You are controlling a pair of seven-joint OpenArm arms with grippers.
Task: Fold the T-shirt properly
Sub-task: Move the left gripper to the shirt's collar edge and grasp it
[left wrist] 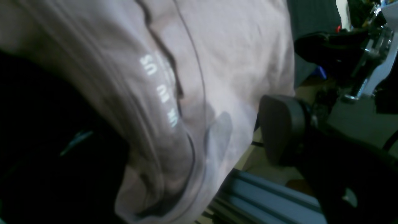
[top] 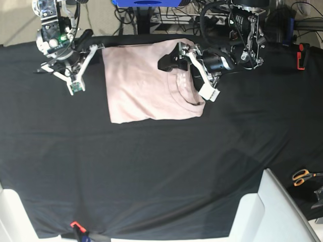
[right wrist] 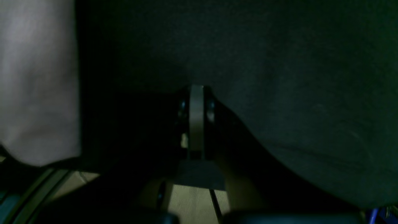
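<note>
Folded pale pink cloth fills most of our left wrist view: the T-shirt (left wrist: 236, 56), with its ribbed collar band and a line of small white printed characters running down the middle of that view.

Item 1, the T-shirt (top: 146, 83). We record it in the base view as a roughly rectangular folded shape lying flat on the black table covering (top: 151, 171), toward the far edge and a little left of centre. The collar shows at its right end. In the right wrist view a pale strip of it (right wrist: 37, 81) lies along the left edge.

Item 2, left gripper (top: 174, 58). We find it over the far right corner of the T-shirt, on the base view's right. One dark rounded finger pad (left wrist: 279, 127) stands just off the cloth's edge in the left wrist view; the other finger is lost in darkness at lower left, with the collar region lying between. The jaws are open, not pinching cloth but merely standing around it.

Item 3, right gripper (top: 91, 48). It sits just beside the T-shirt's left edge, above the black covering. In the right wrist view its fingers (right wrist: 196, 118) press flat together with no gap, nothing between them.

Item 4, scissors (top: 303, 176), orange-handled, at the right margin of the base view, well apart from the T-shirt.

Item 5, a white panel (top: 272, 212) at the lower right corner.
</note>
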